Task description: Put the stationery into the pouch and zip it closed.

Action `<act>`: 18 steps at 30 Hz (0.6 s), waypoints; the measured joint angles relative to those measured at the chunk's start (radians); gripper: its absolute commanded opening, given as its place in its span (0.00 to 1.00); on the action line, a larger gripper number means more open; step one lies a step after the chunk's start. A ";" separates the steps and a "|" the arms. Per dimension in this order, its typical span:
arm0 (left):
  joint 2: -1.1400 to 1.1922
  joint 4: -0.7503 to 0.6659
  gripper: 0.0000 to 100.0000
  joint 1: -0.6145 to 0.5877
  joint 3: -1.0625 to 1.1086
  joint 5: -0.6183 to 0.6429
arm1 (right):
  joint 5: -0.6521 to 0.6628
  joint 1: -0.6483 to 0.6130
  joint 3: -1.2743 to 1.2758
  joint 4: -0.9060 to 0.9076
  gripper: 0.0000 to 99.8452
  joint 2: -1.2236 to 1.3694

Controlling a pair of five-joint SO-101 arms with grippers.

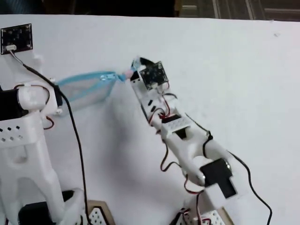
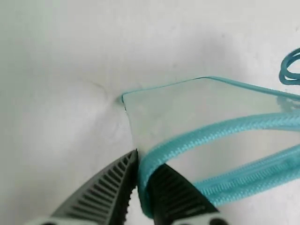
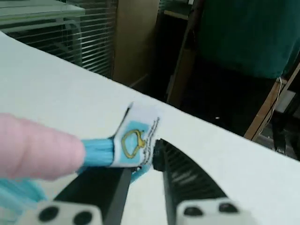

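A clear pouch (image 1: 86,89) with blue trim lies on the white table, stretched between the two arms. My left gripper (image 2: 137,157) is shut on the pouch's (image 2: 187,108) end, where the blue zipper band (image 2: 201,138) wraps round the corner. At the opposite end my right gripper (image 1: 136,71) holds the zipper pull's tag. In the right wrist view the gripper (image 3: 147,154) is shut on the pull's printed tag (image 3: 136,138), with the blue cord (image 3: 98,152) and pink piece (image 3: 33,150) trailing from it.
A small black camera board (image 1: 16,37) with a black cable (image 1: 70,117) is mounted on my left arm. The table's far edge (image 1: 187,18) runs along the back. A loop of blue cord (image 2: 290,70) lies beyond the pouch.
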 measured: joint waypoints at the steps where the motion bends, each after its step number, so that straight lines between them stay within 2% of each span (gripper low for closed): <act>1: 0.000 0.000 0.02 0.000 0.000 0.000 | 0.003 0.000 0.000 0.000 0.06 -0.023; 4: 0.000 0.000 0.02 0.000 0.000 -0.002 | 0.009 0.000 0.029 0.000 0.01 -0.103; 13: 0.000 0.000 0.02 0.000 0.000 -0.002 | 0.071 0.003 0.216 0.000 0.02 -0.399; 18: 0.000 0.000 0.02 0.000 0.000 -0.002 | 0.086 0.066 0.319 0.000 0.02 -0.559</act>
